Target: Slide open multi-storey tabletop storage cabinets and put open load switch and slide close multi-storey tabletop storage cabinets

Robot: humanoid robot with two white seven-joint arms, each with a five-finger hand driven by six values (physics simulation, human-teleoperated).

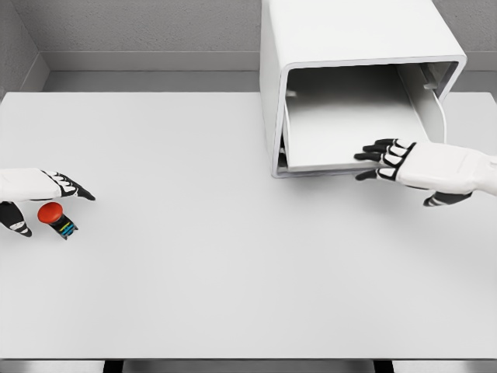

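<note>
A white tabletop storage cabinet [357, 47] stands at the back right of the table, its front open and a white drawer tray [345, 128] showing inside. My right hand [377, 162] rests at the tray's front edge, fingers curled around its lip. At the far left lies the load switch [54, 217], with a red round button and a small dark body with blue and green marks. My left hand [46, 203] hovers around it, fingers spread above and thumb below, not closed on it.
The white table [194, 272] stretches wide between the switch and the cabinet. Grey walls close off the back and left. The table's front edge runs along the bottom of the view.
</note>
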